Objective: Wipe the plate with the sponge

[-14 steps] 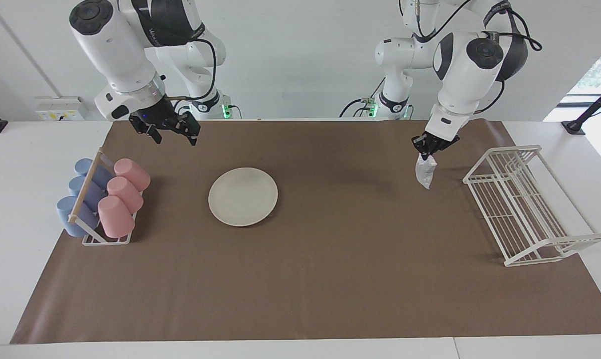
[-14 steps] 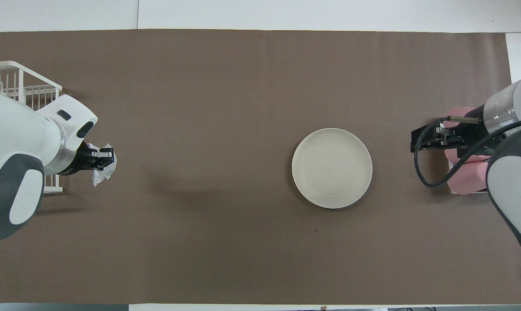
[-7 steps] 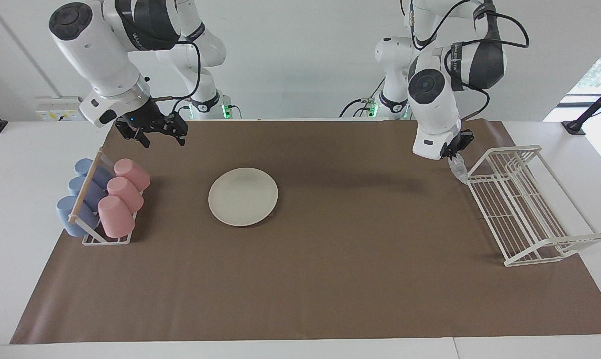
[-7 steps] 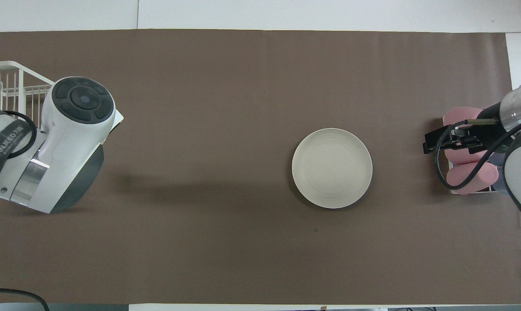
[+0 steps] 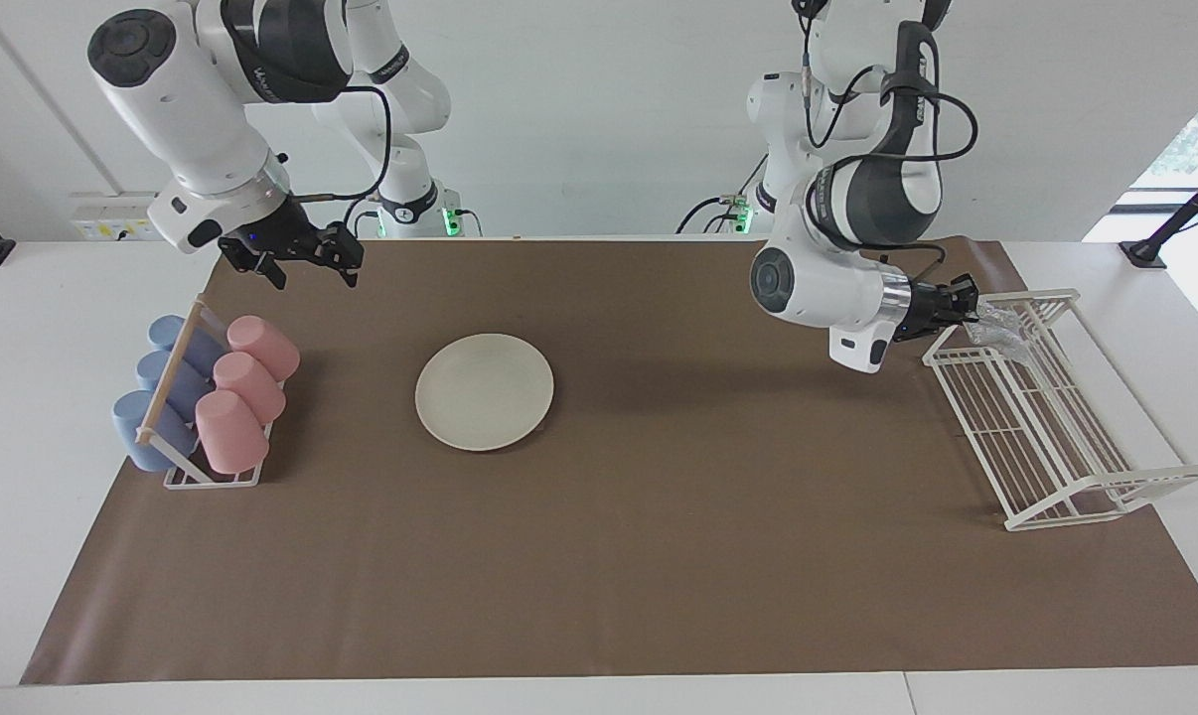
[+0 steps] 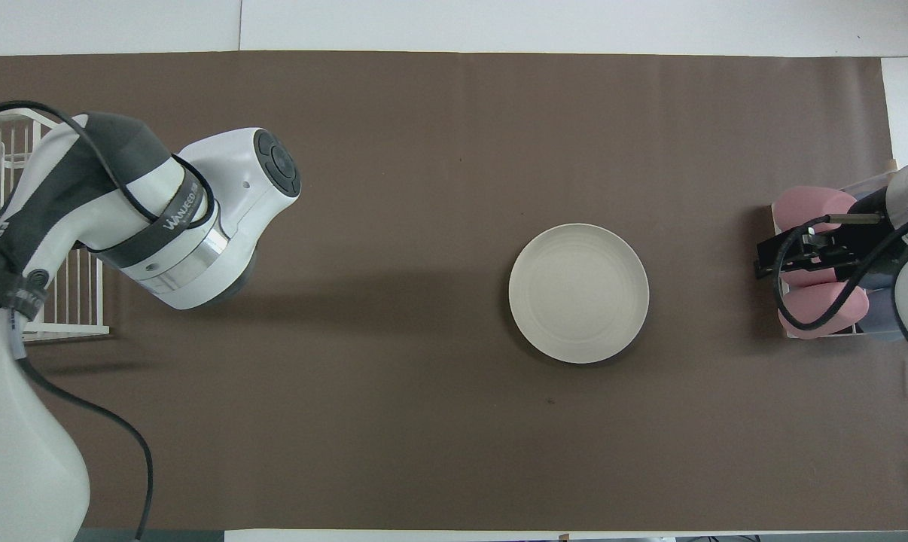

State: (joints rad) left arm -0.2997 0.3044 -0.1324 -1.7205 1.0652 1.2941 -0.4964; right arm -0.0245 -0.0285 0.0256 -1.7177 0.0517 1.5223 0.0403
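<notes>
While pinched in the closed left claw, plastic bag crinkly, see-through; right claw spread wide, empty.

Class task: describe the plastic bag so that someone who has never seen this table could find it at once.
Start at the white wire rack at the left arm's end of the brown mat. Over its end nearer the robots, the left tool grips the plastic bag: a small, crinkly, see-through one, the only glittery thing here.
</notes>
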